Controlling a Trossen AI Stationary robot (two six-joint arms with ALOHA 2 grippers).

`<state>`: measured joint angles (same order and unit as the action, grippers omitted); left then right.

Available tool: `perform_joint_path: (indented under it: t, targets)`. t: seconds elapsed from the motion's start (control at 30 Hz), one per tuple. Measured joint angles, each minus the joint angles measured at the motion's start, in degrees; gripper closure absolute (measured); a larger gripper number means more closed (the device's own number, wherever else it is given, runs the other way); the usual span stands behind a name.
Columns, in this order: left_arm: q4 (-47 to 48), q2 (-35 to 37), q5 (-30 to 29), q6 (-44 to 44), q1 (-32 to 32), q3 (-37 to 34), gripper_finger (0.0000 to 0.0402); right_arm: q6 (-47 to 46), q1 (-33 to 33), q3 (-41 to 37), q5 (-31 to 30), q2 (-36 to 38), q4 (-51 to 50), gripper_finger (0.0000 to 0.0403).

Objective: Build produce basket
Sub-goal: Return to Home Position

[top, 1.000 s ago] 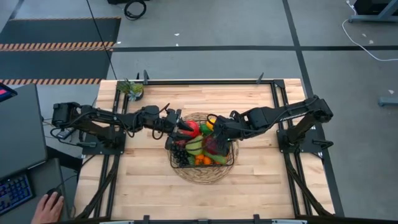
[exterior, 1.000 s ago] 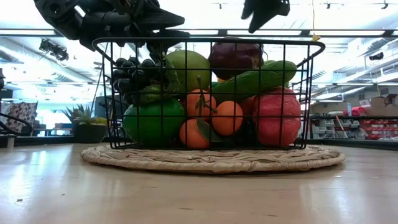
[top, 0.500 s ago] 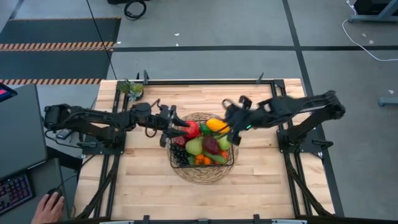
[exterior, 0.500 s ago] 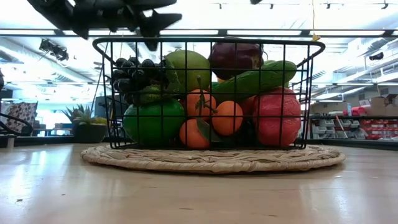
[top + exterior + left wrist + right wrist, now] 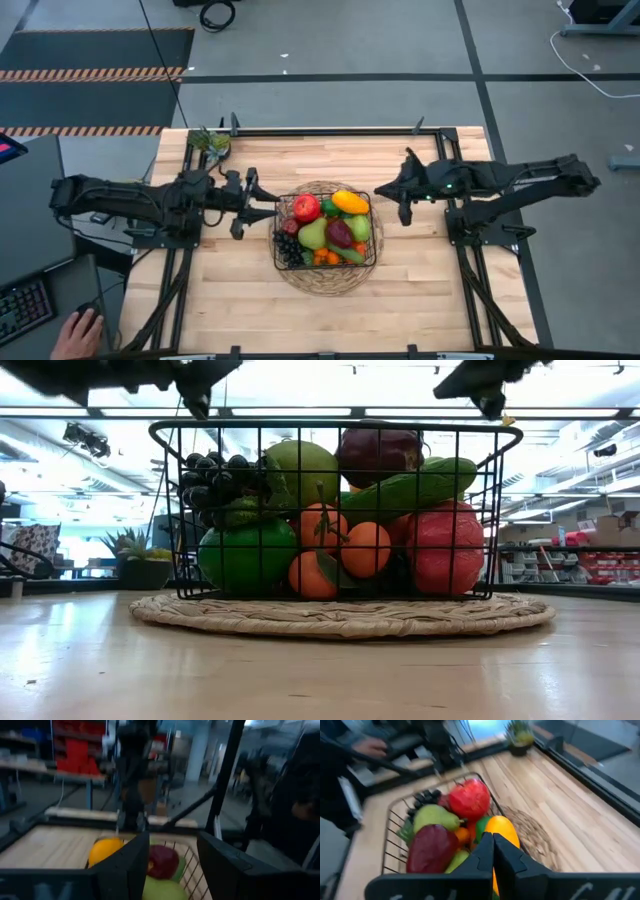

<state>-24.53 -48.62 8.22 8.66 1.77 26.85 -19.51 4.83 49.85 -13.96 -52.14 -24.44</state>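
Basket (image 5: 376, 240) sits on wicker mat (image 5: 325, 283) mid-desk (image 5: 430, 290), between the two sets of jaws, heaped with produce (image 5: 325, 232); loading looks finished. Left jaws gape, holding nothing, just short of the basket's near wall. Right jaws are pressed together, empty, just off the opposite wall. One second ago both hung over the fruit; both are now retracted clear, presumably heading home. Produce unshifted.

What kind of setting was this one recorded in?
Probably a robotics lab or workshop: a rail-framed wooden table on a concrete floor with hazard-striped floor matting, shelves of red bins behind, and an operator's keyboard beside the rig.
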Motion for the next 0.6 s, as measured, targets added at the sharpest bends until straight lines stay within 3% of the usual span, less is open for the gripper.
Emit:
perform_joint_path:
  t: [0.17, 0.37, 0.6]
  targets:
    - [-12.69, 0.04, -0.62, 3.10, 0.08, -7.56, 0.0230, 2.13, -2.40, -12.52, 3.80, 9.97, 12.31, 0.0391]
    - [-13.08, 1.23, -1.14, 4.46, 0.98, -10.12, 0.0234, 2.13, -4.92, -26.20, 8.41, 20.05, 27.60, 0.0394]
    - [-10.24, 2.27, -0.96, 4.05, 0.99, -10.43, 0.0270, -1.24, -8.65, -39.96, 14.55, 25.69, 43.40, 0.0395]
